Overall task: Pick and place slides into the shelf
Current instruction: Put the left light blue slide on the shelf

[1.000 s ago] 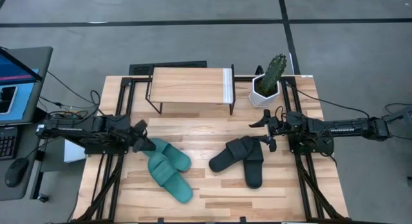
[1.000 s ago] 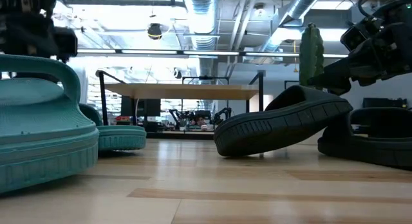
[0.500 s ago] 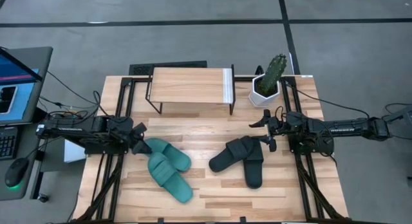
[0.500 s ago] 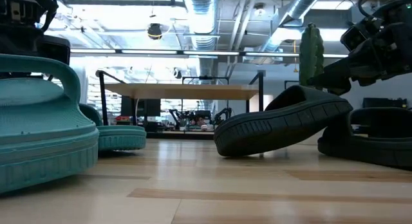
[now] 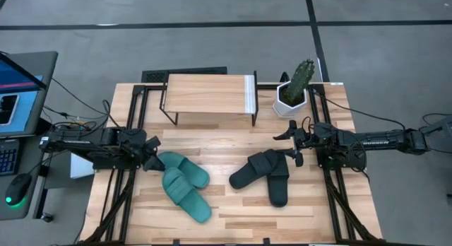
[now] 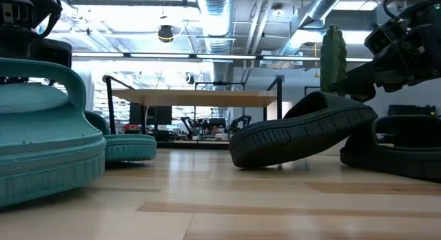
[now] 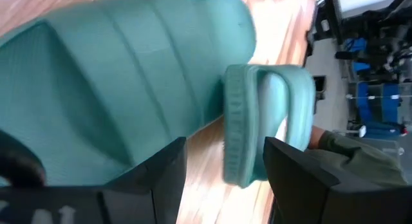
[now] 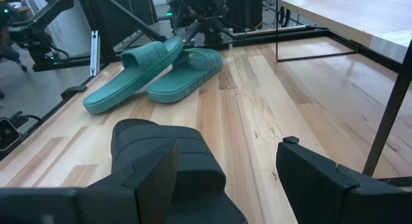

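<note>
Two teal slides (image 5: 185, 181) lie at the table's left, one resting partly on the other (image 8: 154, 69). Two black slides (image 5: 263, 175) lie right of centre; one (image 6: 303, 133) is tilted, its one end propped on the other (image 6: 400, 154). The shelf (image 5: 210, 96) stands on its thin legs at the far middle. My left gripper (image 5: 151, 160) is open, tipped down at the end of the farther teal slide (image 7: 116, 89). My right gripper (image 5: 290, 141) is open, just above the far right end of the black slides (image 8: 174, 159). My left gripper stands open right at the end of the farther teal slide (image 5: 162, 160), coming level-to-slanting from the table's left. Whether a finger touches the slide I cannot tell.
A cactus in a white pot (image 5: 295, 87) stands right of the shelf, just beyond my right gripper. A laptop (image 5: 18, 90) sits off the table's left. Bare wood shows between the two pairs and along the near edge (image 5: 233, 221).
My left gripper has sunk a little and drawn back slightly to the left from the farther teal slide while turning. The slides have not moved.
</note>
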